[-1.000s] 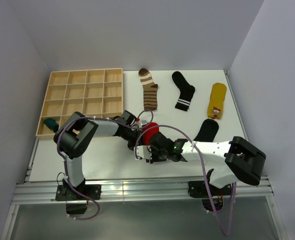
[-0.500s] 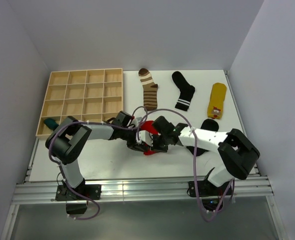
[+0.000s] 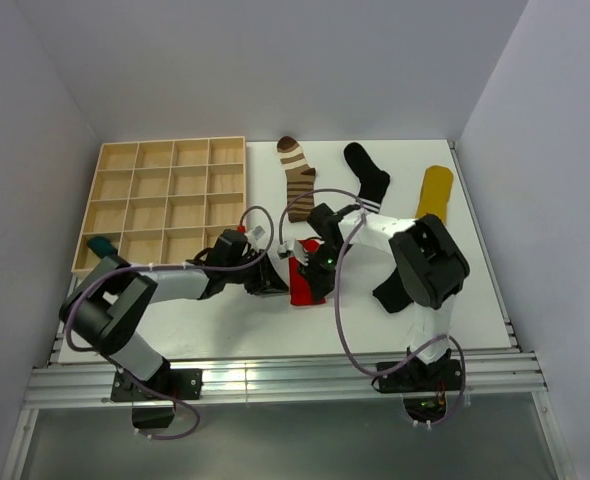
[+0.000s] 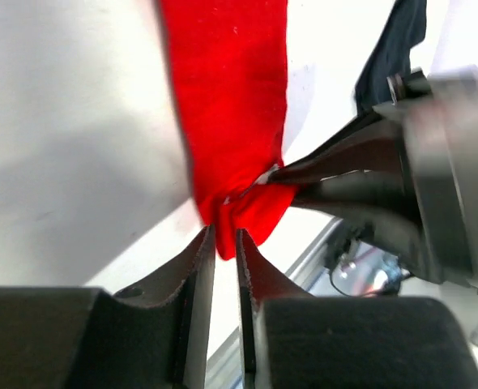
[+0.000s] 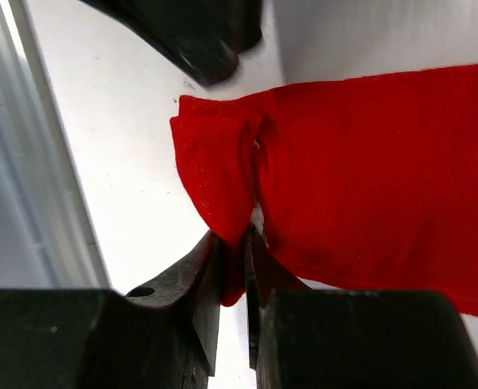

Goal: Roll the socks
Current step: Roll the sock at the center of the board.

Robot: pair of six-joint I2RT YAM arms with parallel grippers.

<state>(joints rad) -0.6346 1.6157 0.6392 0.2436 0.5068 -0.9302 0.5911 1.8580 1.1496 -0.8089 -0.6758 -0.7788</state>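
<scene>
- White table (image 3: 175, 320) between pale grey walls (image 3: 275, 60), with a wooden tray (image 3: 173, 143) of small compartments at the far left.
- Near the middle of the table, the red sock (image 3: 303, 285) lies flat between the two arms' ends. From above, the right gripper covers much of it.
- The right gripper (image 5: 232, 239) is clamped on the folded end of the red sock, and bunched red fabric runs down between its fingers.
- The left gripper (image 4: 223, 235) has its fingers drawn almost together, with only a thin slit between them. The sock's tip sits right at that slit (pinched or merely behind it, I cannot tell).
- In the right wrist view, a dark fingertip of the left arm sits just beside the folded corner. Whether it touches is unclear.
- A teal sock (image 3: 101, 246) sits in the tray's near-left compartment, only partly visible.
- The striped sock (image 3: 297, 178) lies flat at the far side, with a cable across its near end.
- The black sock with white bands (image 3: 360, 160) is beside it. A cable and the right arm cross its lower end.
- The right arm cuts off the yellow sock (image 3: 435, 188) at its near end.
- The plain black sock (image 3: 387, 295) shows only as a dark patch beside that arm.
</scene>
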